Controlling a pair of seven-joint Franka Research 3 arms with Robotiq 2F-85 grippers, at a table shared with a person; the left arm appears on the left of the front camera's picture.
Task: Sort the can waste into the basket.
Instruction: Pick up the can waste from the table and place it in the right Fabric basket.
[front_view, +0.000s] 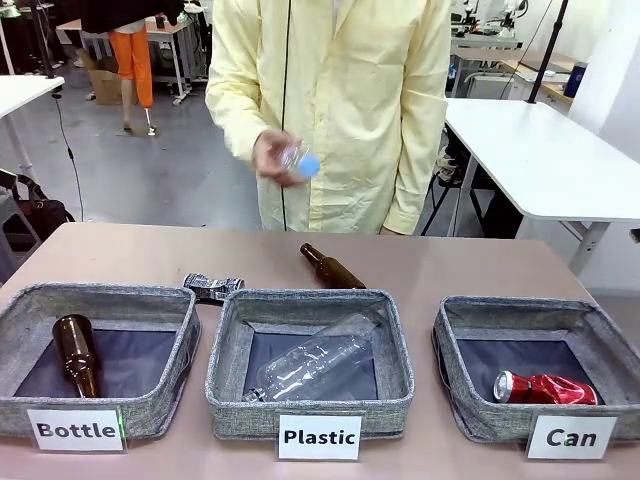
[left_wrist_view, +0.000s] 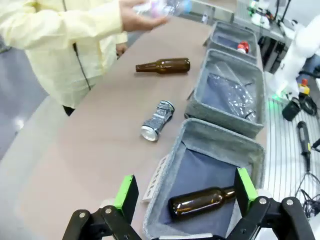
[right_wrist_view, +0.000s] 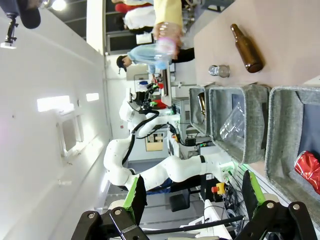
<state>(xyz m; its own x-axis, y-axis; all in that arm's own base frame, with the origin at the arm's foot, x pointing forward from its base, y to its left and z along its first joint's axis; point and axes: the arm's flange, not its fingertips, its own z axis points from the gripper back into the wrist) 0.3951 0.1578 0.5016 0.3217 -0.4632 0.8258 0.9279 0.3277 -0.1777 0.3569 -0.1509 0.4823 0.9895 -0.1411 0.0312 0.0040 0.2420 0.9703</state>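
- Left gripper (left_wrist_view: 186, 196) hangs with its jaws wide apart and empty off to the left of the "Bottle" bin (left_wrist_view: 220, 137). The right gripper (right_wrist_view: 194, 194) is likewise spread and holds nothing.
- One piece of the can waste, the red crushed can (front_view: 545, 388), lies inside the "Can" basket (front_view: 520, 306) on the robot's right.
- The black crushed can (front_view: 212, 287) lies on the table (front_view: 480, 265), just behind the gap between the "Bottle" bin and the "Plastic" bin (front_view: 310, 300).
- A person's hand (front_view: 275, 155) holds a clear plastic bottle (front_view: 303, 163) above the far edge.
- By my reading, one can is sorted and one remains, so picking up the black can is the step in hand.
- That likely calls for the left arm to reach past the bin's far wall, close across the flattened body, avoid the brown bottle (front_view: 332, 268) nearby, and carry the can across to the basket.
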